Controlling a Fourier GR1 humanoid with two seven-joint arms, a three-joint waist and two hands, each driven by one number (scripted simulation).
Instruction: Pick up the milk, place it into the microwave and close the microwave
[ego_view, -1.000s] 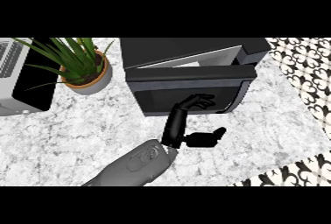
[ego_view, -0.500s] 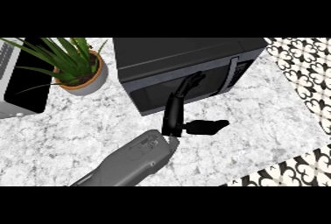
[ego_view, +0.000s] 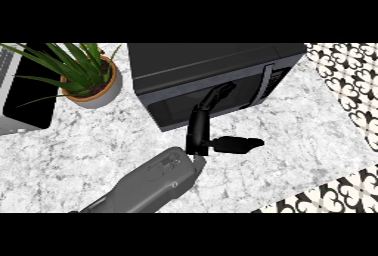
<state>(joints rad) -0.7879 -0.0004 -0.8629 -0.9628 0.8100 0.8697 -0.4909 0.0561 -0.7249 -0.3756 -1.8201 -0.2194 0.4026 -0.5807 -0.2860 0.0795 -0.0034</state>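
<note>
Black microwave stands shut on the marble table, a potted plant just left of it. Against its door, the hand presses straight, released fingers, thumb out sideways. No milk shows outside the microwave.

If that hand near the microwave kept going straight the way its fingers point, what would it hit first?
The hand has straight fingers pointing up and right at the microwave door, which looks shut. The fingertips seem to be touching it, so the door comes first, though depth is hard to judge from above.
</note>
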